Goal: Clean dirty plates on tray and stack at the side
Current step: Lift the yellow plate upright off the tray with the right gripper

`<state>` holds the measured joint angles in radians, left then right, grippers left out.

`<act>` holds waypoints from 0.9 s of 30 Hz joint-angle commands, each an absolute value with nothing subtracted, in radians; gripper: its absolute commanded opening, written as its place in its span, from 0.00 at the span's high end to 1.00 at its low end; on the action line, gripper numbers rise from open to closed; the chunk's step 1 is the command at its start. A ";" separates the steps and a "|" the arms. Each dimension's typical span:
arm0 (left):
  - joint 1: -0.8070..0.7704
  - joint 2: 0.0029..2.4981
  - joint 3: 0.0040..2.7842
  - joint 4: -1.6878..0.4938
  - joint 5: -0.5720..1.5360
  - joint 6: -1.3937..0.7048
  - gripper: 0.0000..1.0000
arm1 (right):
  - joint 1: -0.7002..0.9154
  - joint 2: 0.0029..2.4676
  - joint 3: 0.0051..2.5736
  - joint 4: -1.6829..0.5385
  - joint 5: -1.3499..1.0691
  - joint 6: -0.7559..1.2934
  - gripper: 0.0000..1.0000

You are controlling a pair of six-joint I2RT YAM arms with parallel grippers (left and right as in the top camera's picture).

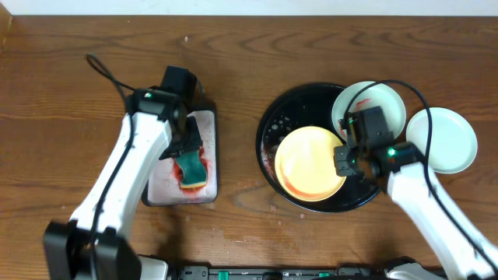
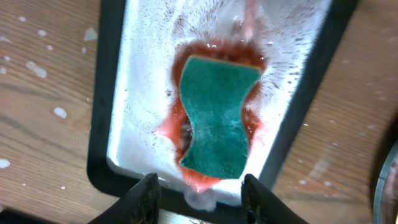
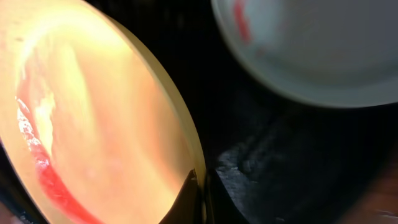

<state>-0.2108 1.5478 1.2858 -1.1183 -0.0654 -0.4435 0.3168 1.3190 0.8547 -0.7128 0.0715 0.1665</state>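
The left pincer [image 2: 200, 190] hovers, jaws apart, over the green sponge [image 2: 214, 118] on the silver tray [image 2: 140, 93]. The right pincer [image 3: 198, 193] is clamped on the yellow plate [image 3: 106, 124] inside the black tray [image 1: 266, 136]. The smeared pale plate [image 1: 383, 103] overlaps the black tray's rim.

The tabletop [image 1: 62, 93] is brown wood, its grain showing under a dull sheen. My sponge [image 2: 214, 118] has a coarse green scouring face, fibrous and matt, over a yellow foam layer. The small tray [image 2: 140, 93] has a pale, wet, speckled floor inside a black matt rim. The black tray [image 1: 268, 136] shines wet. The yellow plate [image 1: 307, 159] is smooth and glossy, and the pale plates [image 1: 381, 105] look glazed too. My left arm [image 1: 128, 167] wears smooth white plastic.
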 commanded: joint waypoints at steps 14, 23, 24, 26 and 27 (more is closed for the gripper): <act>-0.206 1.296 1.294 -1.254 -0.062 -0.434 0.44 | 0.708 1.060 0.857 -0.710 0.901 0.153 0.99; -0.206 1.164 1.294 -1.283 -0.063 -0.434 0.33 | 0.905 1.060 0.857 -0.711 1.113 0.088 0.99; -0.206 1.160 1.294 -1.283 -0.063 -0.434 0.27 | 0.923 1.060 0.857 -0.711 1.123 0.088 0.99; -0.206 1.159 1.294 -1.283 -0.063 -0.434 0.20 | 0.968 1.060 0.857 -0.711 1.151 0.088 0.99; -0.206 1.160 1.294 -1.283 -0.063 -0.434 0.19 | 0.986 1.060 0.857 -0.711 1.163 0.087 0.99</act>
